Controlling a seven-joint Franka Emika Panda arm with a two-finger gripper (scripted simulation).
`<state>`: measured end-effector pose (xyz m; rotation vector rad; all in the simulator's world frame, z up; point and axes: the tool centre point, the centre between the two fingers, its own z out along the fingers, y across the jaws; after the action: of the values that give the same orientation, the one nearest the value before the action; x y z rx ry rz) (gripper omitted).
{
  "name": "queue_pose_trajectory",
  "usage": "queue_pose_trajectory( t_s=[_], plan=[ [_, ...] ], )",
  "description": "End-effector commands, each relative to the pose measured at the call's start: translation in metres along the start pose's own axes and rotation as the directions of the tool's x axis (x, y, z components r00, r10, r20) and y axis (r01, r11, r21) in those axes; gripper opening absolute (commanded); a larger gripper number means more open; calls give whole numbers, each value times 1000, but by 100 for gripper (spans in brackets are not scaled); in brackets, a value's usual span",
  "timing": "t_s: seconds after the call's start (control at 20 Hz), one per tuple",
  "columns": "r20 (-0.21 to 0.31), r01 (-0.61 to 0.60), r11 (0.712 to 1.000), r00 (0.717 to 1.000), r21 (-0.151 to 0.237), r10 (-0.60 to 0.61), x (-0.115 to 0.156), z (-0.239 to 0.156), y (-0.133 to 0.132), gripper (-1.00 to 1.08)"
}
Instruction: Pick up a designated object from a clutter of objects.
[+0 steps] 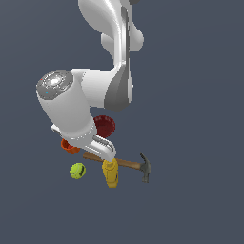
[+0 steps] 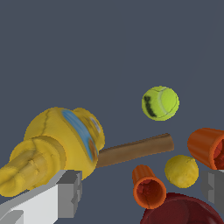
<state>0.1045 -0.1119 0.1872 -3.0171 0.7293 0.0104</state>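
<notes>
The yellow-green tennis ball (image 1: 77,170) with a dark seam mark lies on the grey floor by itself, toward the exterior view's left of the clutter. It also shows in the wrist view (image 2: 160,103), beyond the hammer handle (image 2: 135,151). My gripper (image 2: 140,192) is open and empty, above the clutter and apart from the ball. One finger (image 2: 68,192) is by the yellow mustard bottle (image 2: 57,148), the other (image 2: 214,186) by an orange cup (image 2: 208,148). In the exterior view the hand (image 1: 102,147) hides the fingers.
Under the gripper are a second orange cup (image 2: 148,188), the yellow lemon (image 2: 181,171) and the dark red bowl (image 2: 183,212). In the exterior view the hammer (image 1: 143,167), bottle (image 1: 111,173), bowl (image 1: 105,126) and one cup (image 1: 70,146) crowd around the hand.
</notes>
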Motion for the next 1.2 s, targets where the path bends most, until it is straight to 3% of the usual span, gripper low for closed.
queue_pose_trajectory(
  t_s=[0.0, 0.55, 1.15],
  plan=[
    [-4, -68, 998, 998, -5, 68, 17, 20, 15, 100],
    [-21, -252, 967, 968, -25, 251, 56, 81, 61, 100],
    [-23, -280, 960, 960, -30, 279, 61, 99, 69, 100]
  ],
)
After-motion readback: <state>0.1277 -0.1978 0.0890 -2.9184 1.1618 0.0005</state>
